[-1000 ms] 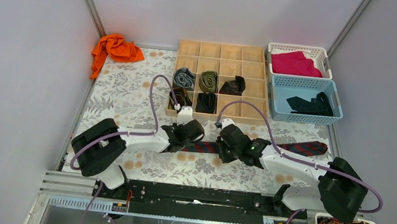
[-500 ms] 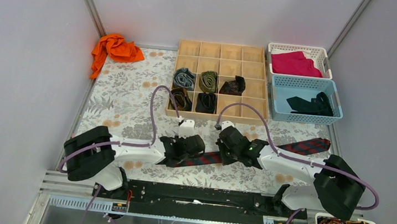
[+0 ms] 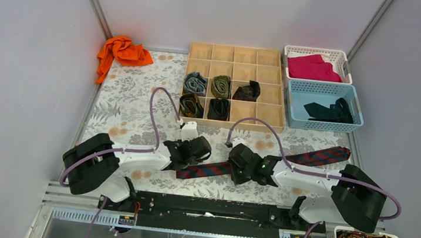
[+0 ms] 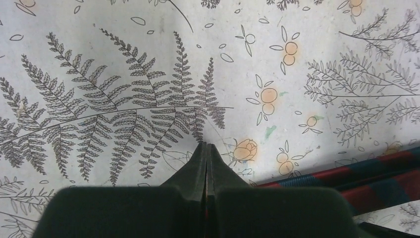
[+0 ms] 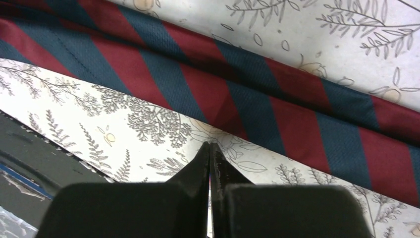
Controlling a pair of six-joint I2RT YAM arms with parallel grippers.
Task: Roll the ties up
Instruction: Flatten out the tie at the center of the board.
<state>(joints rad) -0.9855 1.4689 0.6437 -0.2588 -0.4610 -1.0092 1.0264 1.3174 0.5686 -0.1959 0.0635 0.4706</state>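
Lying flat on the fern-printed desk (image 3: 127,104): a long, narrow navy necktie with red diagonal stripes (image 3: 316,157), long axis slanting from near-left to far-right. Pinched fully closed and seemingly empty: the left hand (image 4: 205,147), just beside the tie's near end, and the right hand (image 5: 209,145), close by its mid-length. Probably best rolled starting from the left end. Finely ribbed weave, soft and limp.

Striped tie (image 3: 310,158) diag across tbl (image 3: 127,98); passes under L gripper (image 3: 194,162), R gripper (image 3: 239,171).
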